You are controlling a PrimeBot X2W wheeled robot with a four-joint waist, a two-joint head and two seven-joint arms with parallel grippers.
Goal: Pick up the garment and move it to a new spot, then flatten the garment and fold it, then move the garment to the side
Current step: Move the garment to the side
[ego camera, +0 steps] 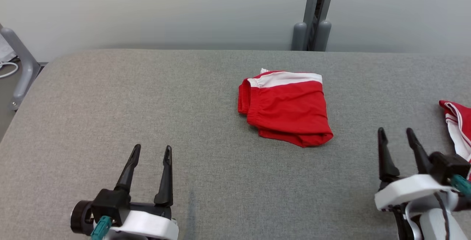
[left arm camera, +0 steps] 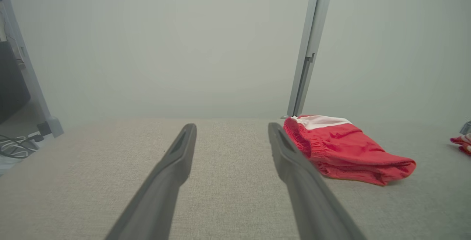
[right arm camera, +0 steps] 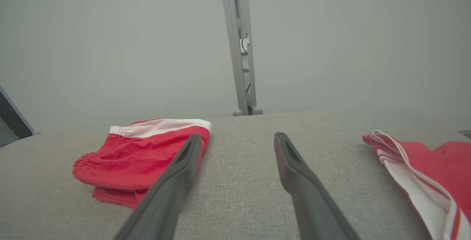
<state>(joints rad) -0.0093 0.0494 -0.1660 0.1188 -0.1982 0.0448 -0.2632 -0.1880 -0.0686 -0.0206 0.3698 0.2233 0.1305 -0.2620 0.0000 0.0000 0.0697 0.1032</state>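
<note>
A red garment (ego camera: 287, 107) with a white band along its far edge lies folded into a compact rectangle on the grey table (ego camera: 147, 96), a little right of centre. The left wrist view has the garment (left arm camera: 342, 150) just right of my fingers, and the right wrist view has the garment (right arm camera: 143, 155) to their left. My left gripper (ego camera: 152, 152) hovers open near the front left, empty. At the front right my right gripper (ego camera: 396, 134) is open too, nothing between its fingers. Both grippers are well apart from the folded garment.
A second red and white cloth (ego camera: 458, 126) lies at the table's right edge, close beside my right gripper, and it spreads at the right as the cloth (right arm camera: 423, 173) in the right wrist view. A grey post (ego camera: 312, 15) rises behind the table. A grey frame leg (ego camera: 22, 63) stands at far left.
</note>
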